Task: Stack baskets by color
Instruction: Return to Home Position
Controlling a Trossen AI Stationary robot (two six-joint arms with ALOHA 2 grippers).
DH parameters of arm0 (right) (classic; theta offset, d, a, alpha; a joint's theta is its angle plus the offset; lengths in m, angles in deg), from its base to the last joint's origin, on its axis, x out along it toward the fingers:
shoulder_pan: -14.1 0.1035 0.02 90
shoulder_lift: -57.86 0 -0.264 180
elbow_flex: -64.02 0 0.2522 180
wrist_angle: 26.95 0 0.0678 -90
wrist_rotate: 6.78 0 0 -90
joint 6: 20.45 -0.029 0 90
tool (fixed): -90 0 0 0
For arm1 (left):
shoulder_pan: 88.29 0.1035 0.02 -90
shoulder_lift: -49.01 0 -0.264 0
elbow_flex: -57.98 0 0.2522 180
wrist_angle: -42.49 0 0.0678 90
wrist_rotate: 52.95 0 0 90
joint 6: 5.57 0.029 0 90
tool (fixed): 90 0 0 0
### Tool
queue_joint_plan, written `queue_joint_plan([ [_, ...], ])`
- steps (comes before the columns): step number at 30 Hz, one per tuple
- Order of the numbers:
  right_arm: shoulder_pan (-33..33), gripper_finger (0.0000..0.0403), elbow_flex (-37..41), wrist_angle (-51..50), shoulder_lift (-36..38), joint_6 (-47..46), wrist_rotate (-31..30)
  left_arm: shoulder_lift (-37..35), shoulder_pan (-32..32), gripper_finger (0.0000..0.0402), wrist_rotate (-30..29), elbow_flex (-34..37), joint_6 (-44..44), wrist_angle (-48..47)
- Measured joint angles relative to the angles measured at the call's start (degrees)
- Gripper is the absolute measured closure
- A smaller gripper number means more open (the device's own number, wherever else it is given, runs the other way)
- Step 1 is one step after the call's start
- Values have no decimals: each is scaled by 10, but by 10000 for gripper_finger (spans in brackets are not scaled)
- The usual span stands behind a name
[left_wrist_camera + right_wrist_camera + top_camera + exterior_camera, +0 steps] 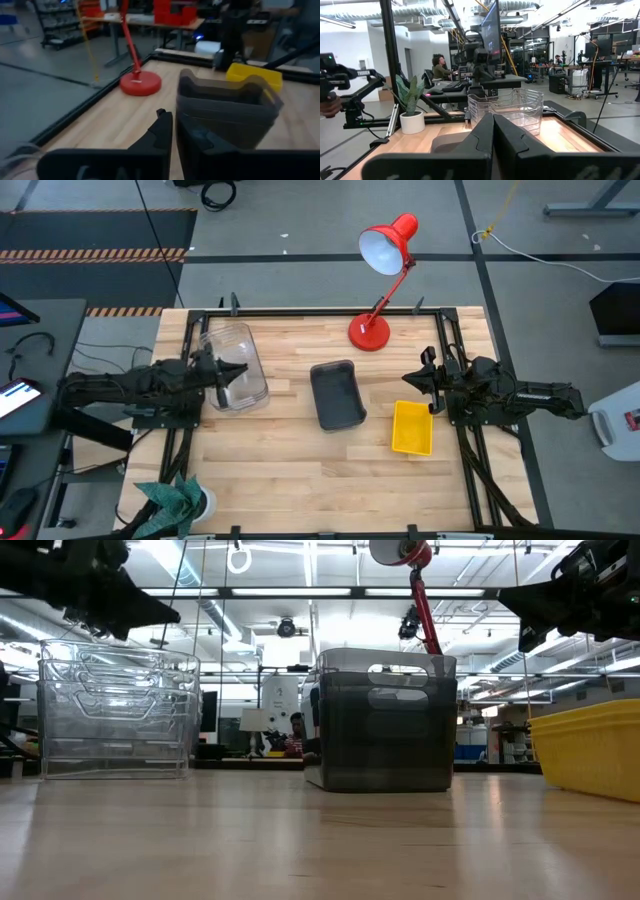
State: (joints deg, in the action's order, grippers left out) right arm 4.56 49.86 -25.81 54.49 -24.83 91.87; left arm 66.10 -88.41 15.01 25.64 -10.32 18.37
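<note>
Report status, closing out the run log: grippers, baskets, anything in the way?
Left gripper shut, over clear stack. Right gripper shut, raised near yellow basket. Grey stack centre. Nothing blocking; lamp at back.

Three upright basket stacks, sorted by colour.
The clear stack (236, 345), nested, sits under the left gripper (243, 371). The dark grey stack (337, 395) stands between both grippers. The yellow baskets (412, 427) lie just beside the right gripper (407, 383).

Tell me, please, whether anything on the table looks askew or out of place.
Nothing stands out. The clear plastic bins, dark grey plastic bins and yellow plastic bins stand upright in three separate single-colour stacks.
</note>
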Motion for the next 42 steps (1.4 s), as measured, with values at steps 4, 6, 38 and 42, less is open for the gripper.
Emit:
queue_joint_plan([
  [4, 0, 386, 0, 0, 0, 0, 0, -49, 0, 381, 48, 69, 1, 83],
  [6, 0, 386, 0, 0, 0, 0, 0, -73, 0, 384, 72, 99, 1, 116],
  [38, 0, 386, 0, 0, 0, 0, 0, -168, -1, 386, 128, 181, -58, 182],
  [42, 0, 386, 0, 0, 0, 0, 0, -168, -1, 377, 128, 181, -66, 182],
])
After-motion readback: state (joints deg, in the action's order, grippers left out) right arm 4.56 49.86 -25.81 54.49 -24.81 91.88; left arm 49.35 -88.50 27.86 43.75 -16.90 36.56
